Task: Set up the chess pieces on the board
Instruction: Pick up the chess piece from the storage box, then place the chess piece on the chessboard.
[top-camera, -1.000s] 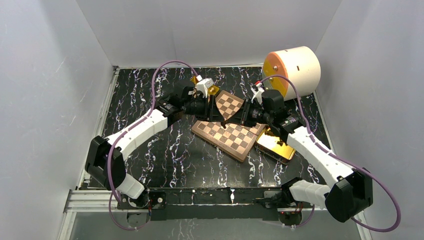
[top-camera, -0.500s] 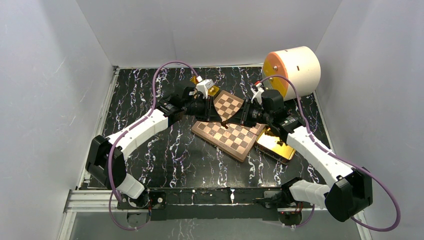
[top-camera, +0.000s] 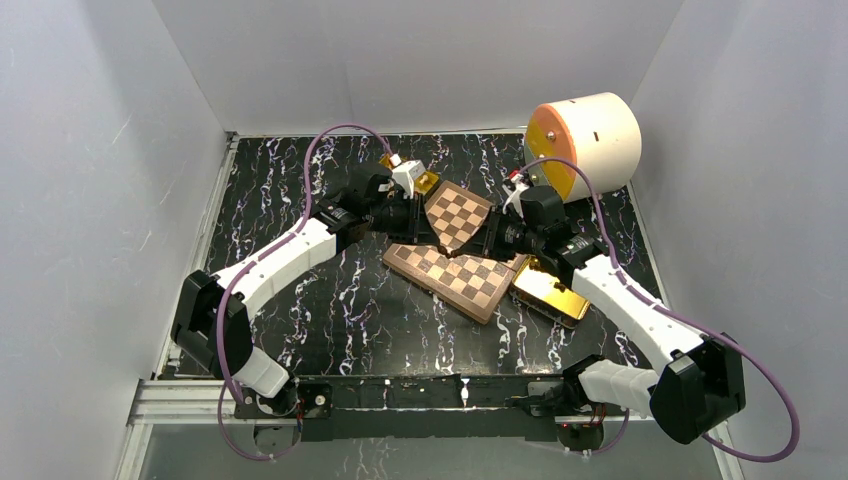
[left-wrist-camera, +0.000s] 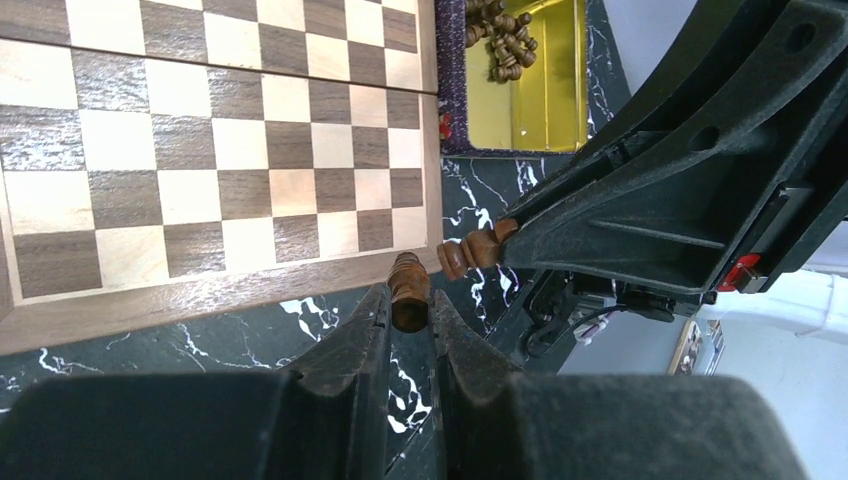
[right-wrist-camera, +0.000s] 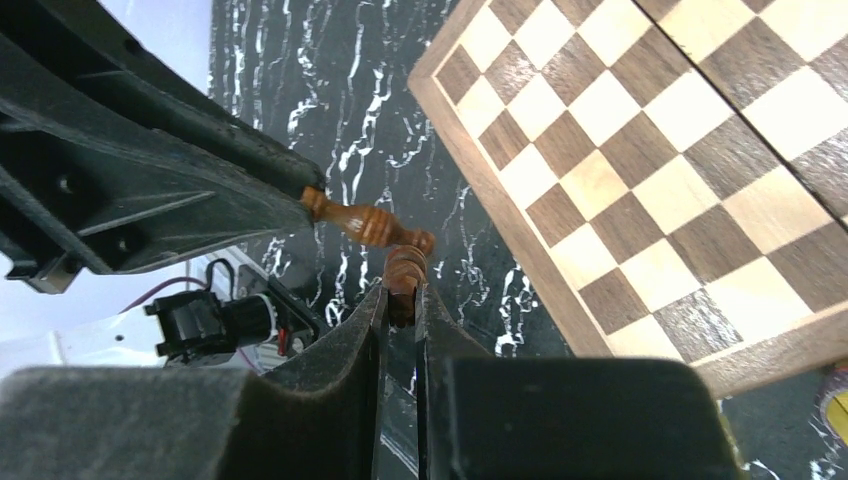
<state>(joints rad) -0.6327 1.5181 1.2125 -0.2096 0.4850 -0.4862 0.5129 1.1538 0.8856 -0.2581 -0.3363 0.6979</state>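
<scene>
Left claw (left-wrist-camera: 408, 305) clenched on a dark piece (left-wrist-camera: 408, 285). Right claw (right-wrist-camera: 402, 300) likewise clamped on a second piece (right-wrist-camera: 404, 268), also dark. Both are held in the air just off the board (left-wrist-camera: 200, 150) edge, over the black table (left-wrist-camera: 330, 330). Their tips meet or nearly so (contact unclear). Board lies mid-table between the arms. Gold tray (left-wrist-camera: 550, 90) sits beside the board, with loose pieces (left-wrist-camera: 500, 45) in it.

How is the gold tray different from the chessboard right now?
The board is checked wood, tan and brown; the gold tray is plain and shiny. The board looks bigger than the tray. No pieces show on the board, while the tray holds dark chess pieces. Both lie on the black marbled table.
</scene>
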